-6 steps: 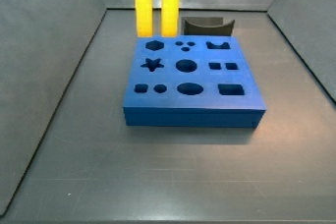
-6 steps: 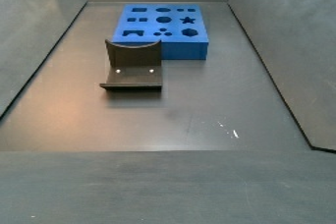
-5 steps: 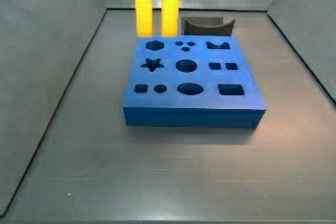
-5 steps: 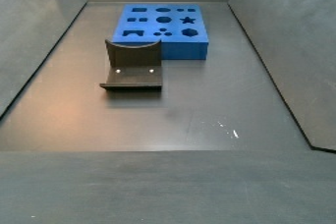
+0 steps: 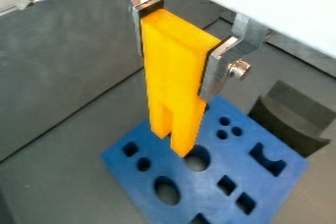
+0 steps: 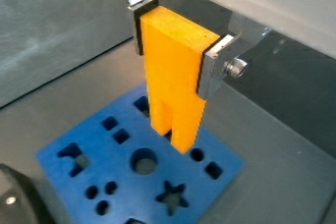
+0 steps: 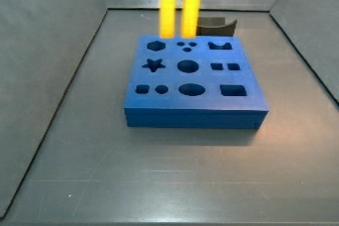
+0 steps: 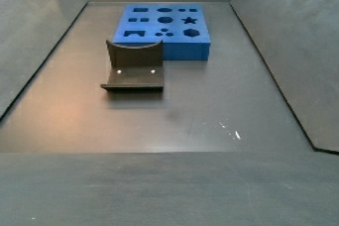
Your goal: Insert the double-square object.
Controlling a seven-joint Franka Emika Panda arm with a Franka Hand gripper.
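Well, the pincer (image 5: 184, 41) gripped the yellow piece (image 5: 176, 83) upright, prongs pointing down, hanging above the blue block (image 5: 210, 164), its paired square holes (image 7: 225, 68) off to one side.

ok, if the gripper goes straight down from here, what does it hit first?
Likely the blue block. The gripper holds the yellow piece prongs-down above the block's holed top, so the prongs meet it first. Whether they line up with holes is unclear.

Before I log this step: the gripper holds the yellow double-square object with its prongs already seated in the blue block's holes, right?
Not seated. The gripper does hold the double-square object, but both wrist views show its prongs hanging above the blue block, clear of the holes.
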